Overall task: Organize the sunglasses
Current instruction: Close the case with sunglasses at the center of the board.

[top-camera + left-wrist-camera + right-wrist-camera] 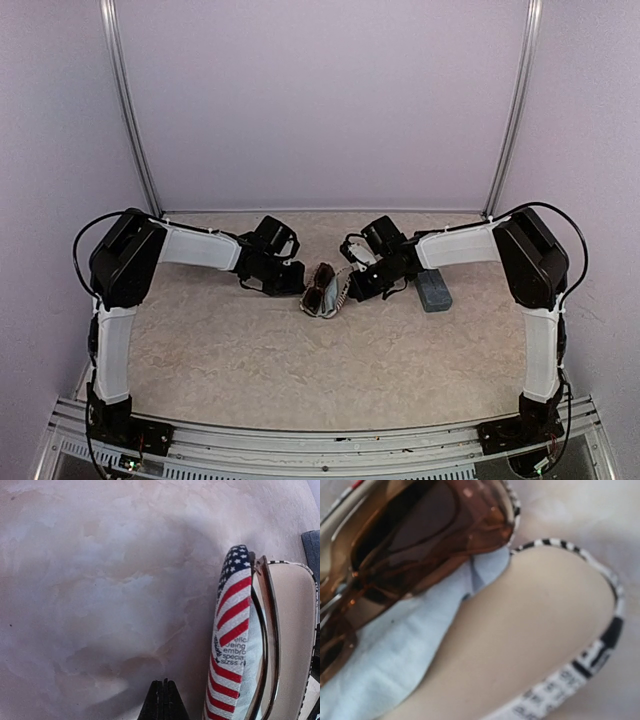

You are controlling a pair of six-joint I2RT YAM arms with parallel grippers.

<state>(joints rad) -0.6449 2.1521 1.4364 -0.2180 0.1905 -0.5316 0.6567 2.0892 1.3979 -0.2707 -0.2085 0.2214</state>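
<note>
The brown sunglasses (420, 535) lie half inside the soft pouch (535, 630), between my two arms. To seat them well I should push slowly on the frame, not the lenses, because the pouch may slide. My left gripper (163, 696) is closed on nothing. The right wrist view shows the lenses close up but not my fingers, and in the top view the right gripper (358, 281) is too small, so I cannot tell.

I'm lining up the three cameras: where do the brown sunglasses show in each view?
Top external: the brown sunglasses are mid-table between the two arm tips, lying in the open pouch.
Left wrist: brown sunglasses at the right side, seen edge-on.
Right wrist: brown sunglasses fill the upper left.
Shared landmark: the pouch, with beige lining and a striped rim.
</note>
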